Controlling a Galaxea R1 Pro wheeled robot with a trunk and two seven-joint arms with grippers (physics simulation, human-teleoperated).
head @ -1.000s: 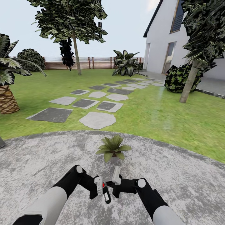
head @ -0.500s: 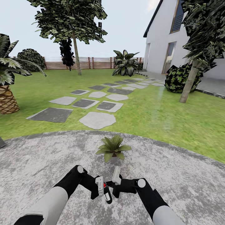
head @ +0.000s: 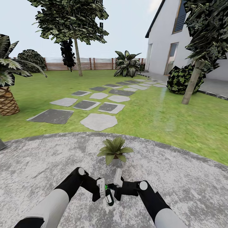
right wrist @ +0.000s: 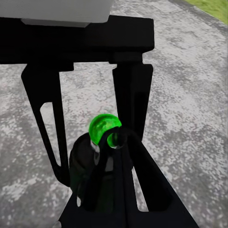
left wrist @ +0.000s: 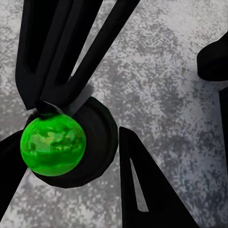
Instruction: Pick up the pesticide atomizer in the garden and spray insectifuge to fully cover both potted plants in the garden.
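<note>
Over the patio's [head: 38,164] near edge your left gripper [head: 104,193] clamps the pesticide atomizer [head: 108,195], green-lit | right gripper [head: 111,187] touching it, grip unclear | ahead, one potted plant [head: 114,149] in a pale pot | lawn [head: 158,114] beyond.

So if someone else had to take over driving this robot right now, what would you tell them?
Left gripper: appears closed on the pesticide atomizer, held low over the patio.
Right gripper: fingers at the atomizer's top, by a green ball; open or shut, I cannot tell.
One potted plant stands on the patio just ahead of the grippers.
Done: atomizer picked up.
Left: I see no whitish specks on this plant's leaves, so spray it fully, then cover the other plant.
</note>
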